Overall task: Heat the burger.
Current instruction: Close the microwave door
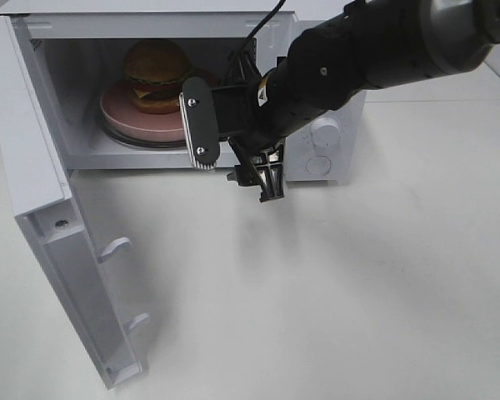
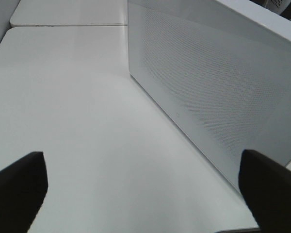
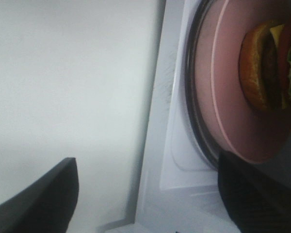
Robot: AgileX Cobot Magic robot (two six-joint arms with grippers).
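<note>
Your burger (image 1: 157, 67) sits inside the microwave (image 1: 150, 23), 11 o'clock; right gripper (image 1: 237, 177) gapes empty; door (image 1: 42, 167) at 8 hangs open, heating undone.

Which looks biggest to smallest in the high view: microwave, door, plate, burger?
1. Microwave and door: not ranked, because the open door is nearer the camera.
2. Plate.
3. Burger, the smallest.
</note>
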